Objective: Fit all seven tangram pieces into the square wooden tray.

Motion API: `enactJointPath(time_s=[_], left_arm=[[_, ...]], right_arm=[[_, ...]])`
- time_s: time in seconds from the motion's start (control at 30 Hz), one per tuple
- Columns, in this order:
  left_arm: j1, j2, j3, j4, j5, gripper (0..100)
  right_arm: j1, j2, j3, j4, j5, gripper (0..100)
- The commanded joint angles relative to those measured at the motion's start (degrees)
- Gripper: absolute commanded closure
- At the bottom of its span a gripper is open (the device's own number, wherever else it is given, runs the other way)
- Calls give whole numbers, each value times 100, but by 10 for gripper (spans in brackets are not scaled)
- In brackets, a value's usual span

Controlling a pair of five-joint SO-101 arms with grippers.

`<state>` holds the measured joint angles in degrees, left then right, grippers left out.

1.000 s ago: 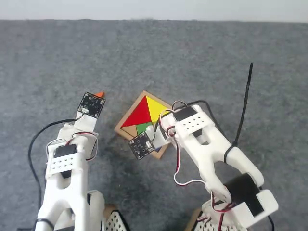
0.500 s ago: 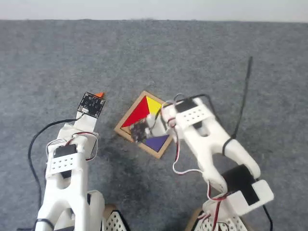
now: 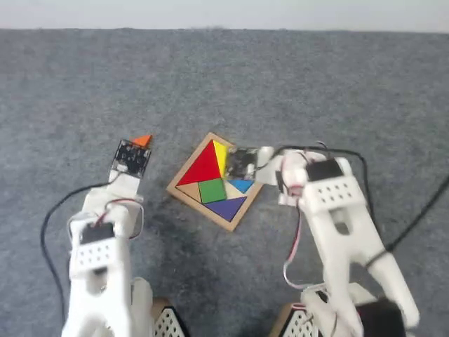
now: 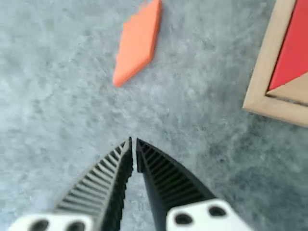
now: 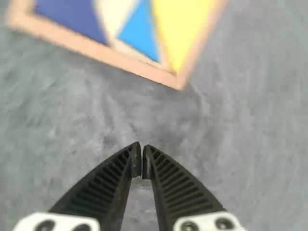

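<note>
We see left gripper (image 4: 133, 143) closed & empty; orange piece (image 4: 138, 42) lies flat ahead of its tips, apart. Prob. light, stiff, thin, we judge: pinch across long edges.

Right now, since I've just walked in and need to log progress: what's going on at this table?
Two robot arms are doing a tangram puzzle. The wooden tray holds the red piece, yellow piece, green piece, blue piece and purple piece, with a bare patch beside the red one. The orange piece lies on the carpet outside the tray, ahead of the left gripper, which is shut and empty. The right gripper, also shut and empty, is over the carpet just off the tray's edge.
</note>
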<state>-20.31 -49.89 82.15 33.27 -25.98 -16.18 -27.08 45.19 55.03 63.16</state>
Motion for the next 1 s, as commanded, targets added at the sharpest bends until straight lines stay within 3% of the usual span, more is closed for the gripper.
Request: enactJointPath(time_s=[0.0, 0.13, 0.27, 0.37, 0.47, 0.7, 0.97], left_arm=[[9, -1925, 716, -123, 114, 987], [9, -3560, 1481, -18, 132, 985], [9, -4800, 1464, 1257, 211, 985], [-26, -5451, 1420, 2004, 220, 985], [-9, -5442, 1244, 2022, 246, 973], [141, -3895, -13, 1363, 1029, 953], [536, 1090, -3099, 1380, 1020, 914]], right_arm=[[277, -866, 712, -954, -949, 990], [338, -1305, 1547, -1657, -1793, 990], [312, -1596, 2084, -1886, -2453, 990], [330, -1754, 2418, -2079, -2927, 990], [338, -1815, 2681, -2343, -3499, 989], [426, -1780, 2734, -2070, -3596, 989], [462, -1780, 2734, -2062, -3604, 991]])
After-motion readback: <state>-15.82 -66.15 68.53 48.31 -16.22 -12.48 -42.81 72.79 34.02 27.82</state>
